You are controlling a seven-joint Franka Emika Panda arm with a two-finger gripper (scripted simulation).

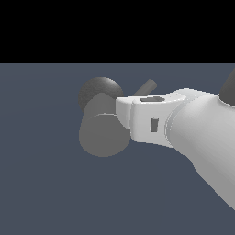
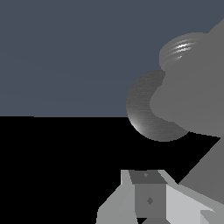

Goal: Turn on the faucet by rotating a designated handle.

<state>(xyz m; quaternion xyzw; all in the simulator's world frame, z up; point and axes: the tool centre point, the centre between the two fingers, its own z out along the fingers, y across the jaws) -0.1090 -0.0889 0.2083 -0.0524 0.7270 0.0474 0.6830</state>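
The white gripper [image 1: 123, 120] reaches in from the exterior view's right, its hand pressed up against the side of the faucet [image 1: 102, 133]. The fingertips are hidden against the grey body there, and the wrist view shows only one blocky finger [image 2: 148, 199] close to the lens, so I cannot tell whether the jaws are open or closed, or whether they touch anything.

The faucet is a thick matte grey cylinder with its flat round end facing the exterior camera, at about nine o'clock from the gripper. Behind it, at about eleven o'clock, sits the darker round base [image 1: 98, 91]. The handle [image 1: 148, 86], a thin grey rod, pokes out above the gripper's hand, slanting toward one o'clock.

In the wrist view the grey body fills the side of the frame, with the base showing as a shaded disc beside it.
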